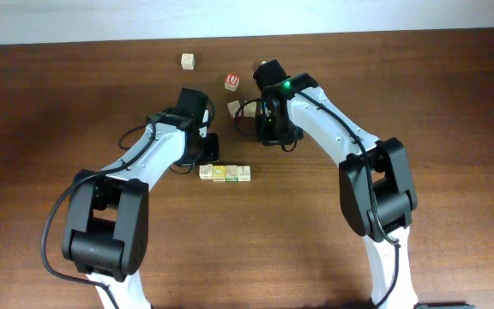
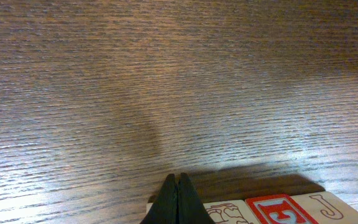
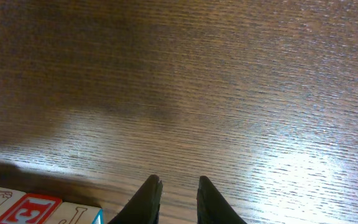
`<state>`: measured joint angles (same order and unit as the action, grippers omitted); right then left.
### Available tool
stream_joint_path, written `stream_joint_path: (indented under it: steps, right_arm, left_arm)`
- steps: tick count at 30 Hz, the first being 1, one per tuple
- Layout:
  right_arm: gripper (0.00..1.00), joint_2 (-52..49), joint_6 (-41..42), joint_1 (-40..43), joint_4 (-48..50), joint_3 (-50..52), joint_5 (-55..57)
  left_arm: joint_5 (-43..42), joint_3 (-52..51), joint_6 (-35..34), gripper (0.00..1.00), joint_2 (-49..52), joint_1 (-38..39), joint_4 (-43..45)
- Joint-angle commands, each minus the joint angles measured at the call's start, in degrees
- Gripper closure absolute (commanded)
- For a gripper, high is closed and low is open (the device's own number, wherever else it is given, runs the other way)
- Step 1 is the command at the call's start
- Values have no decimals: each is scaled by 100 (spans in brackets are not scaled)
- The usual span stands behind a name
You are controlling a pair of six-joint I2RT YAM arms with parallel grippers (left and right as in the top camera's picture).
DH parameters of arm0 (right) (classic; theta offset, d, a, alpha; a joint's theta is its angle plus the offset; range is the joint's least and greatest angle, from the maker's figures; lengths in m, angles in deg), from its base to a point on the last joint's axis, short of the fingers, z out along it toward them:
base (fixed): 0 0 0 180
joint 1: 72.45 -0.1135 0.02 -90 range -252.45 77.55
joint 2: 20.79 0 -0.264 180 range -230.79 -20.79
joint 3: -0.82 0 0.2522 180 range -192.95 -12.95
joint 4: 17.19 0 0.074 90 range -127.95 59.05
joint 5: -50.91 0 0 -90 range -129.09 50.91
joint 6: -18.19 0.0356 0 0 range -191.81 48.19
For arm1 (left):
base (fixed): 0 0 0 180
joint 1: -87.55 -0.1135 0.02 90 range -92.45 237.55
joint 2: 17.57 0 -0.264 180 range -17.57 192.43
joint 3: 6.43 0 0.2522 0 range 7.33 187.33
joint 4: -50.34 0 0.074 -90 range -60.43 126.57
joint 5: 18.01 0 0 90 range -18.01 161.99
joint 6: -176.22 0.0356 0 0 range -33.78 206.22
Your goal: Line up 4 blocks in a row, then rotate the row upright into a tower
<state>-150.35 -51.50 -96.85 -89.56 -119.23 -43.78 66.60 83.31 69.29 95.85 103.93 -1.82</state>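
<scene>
Blocks (image 1: 225,173): seemingly four, touching, row left-to-right

Obstacle one: the row of four pale wooden alphabet cubes (image 1: 225,172), set tight side by side, with no finger room between them. My left gripper (image 2: 178,198), jaws together, stands just far of the row's left end. My right gripper (image 3: 179,183), jaws slightly apart, is far-right of the row. Further obstacles: two pale cubes (image 1: 234,108) beside my right arm, a red-faced cube (image 1: 232,81) and another pale cube (image 1: 188,61) farther off. The dark brown wooden table (image 1: 75,103) lies open left, right and near.
</scene>
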Motion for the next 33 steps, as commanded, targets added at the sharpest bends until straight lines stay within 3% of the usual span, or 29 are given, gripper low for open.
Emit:
stream_joint_path:
  steps: [1, 33]
  right_arm:
    - [79, -70, -37, 11, 15, 37, 114]
    - [79, -70, -35, 11, 22, 37, 116]
  left_arm:
    - [-44, 76, -33, 100, 15, 13, -39]
    - [-90, 76, -31, 100, 15, 13, -179]
